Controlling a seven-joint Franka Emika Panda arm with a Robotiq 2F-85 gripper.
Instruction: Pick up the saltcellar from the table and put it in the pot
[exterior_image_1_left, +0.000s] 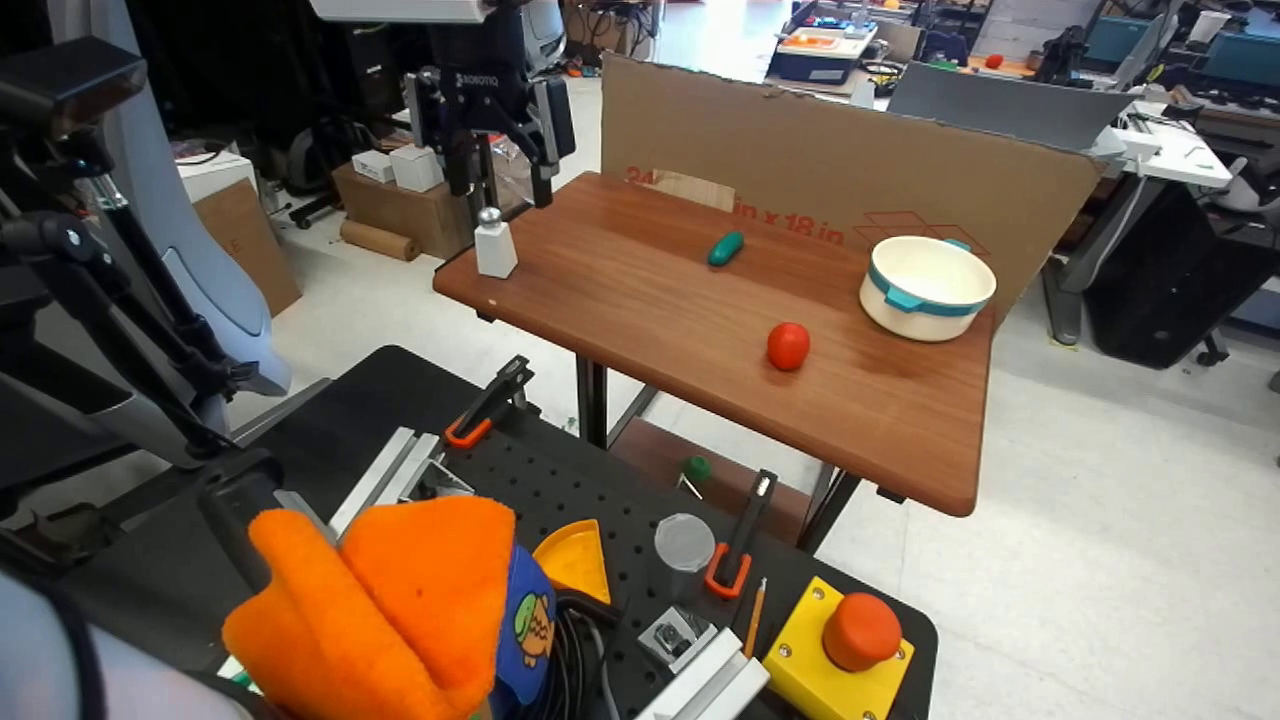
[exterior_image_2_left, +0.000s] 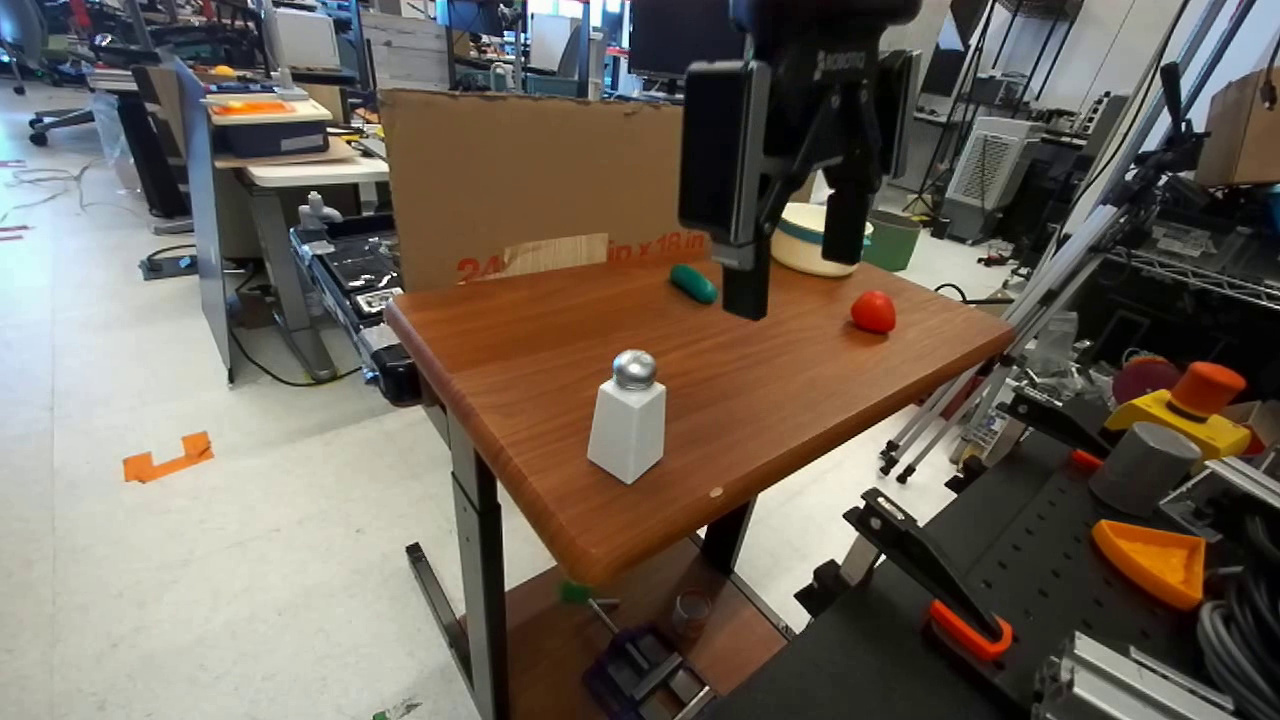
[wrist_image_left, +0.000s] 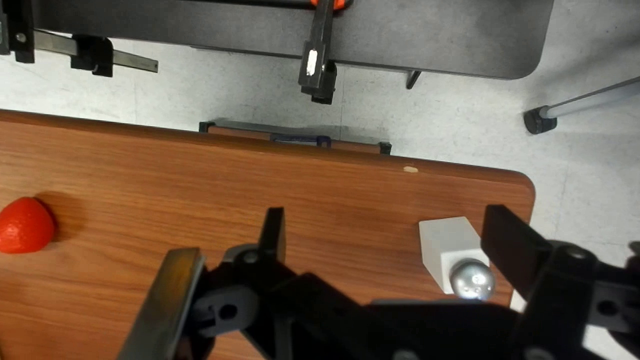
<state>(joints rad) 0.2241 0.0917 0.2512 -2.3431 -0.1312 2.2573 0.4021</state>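
Note:
The saltcellar, a small white tapered shaker with a silver round top, stands upright near a table corner; it shows in both exterior views (exterior_image_1_left: 496, 250) (exterior_image_2_left: 627, 430). In the wrist view the saltcellar (wrist_image_left: 442, 245) appears between the fingers, much closer to the right-hand finger. My gripper (exterior_image_1_left: 500, 190) (exterior_image_2_left: 797, 268) (wrist_image_left: 385, 215) is open and empty, pointing down above the table, higher than the saltcellar and apart from it. The pot (exterior_image_1_left: 915, 315), cream white with a teal band and handles, stands at the table's far end. In an exterior view a finger partly hides the pot (exterior_image_2_left: 797, 240); the wrist view does not show it.
A red object (exterior_image_1_left: 788, 346) (exterior_image_2_left: 873, 312) (wrist_image_left: 25, 225) and a green object (exterior_image_1_left: 726, 248) (exterior_image_2_left: 693, 283) lie on the wooden table (exterior_image_1_left: 640, 300). A cardboard panel (exterior_image_1_left: 800, 150) stands along one long edge. A black cart with clamps (exterior_image_1_left: 500, 400) stands along the opposite side.

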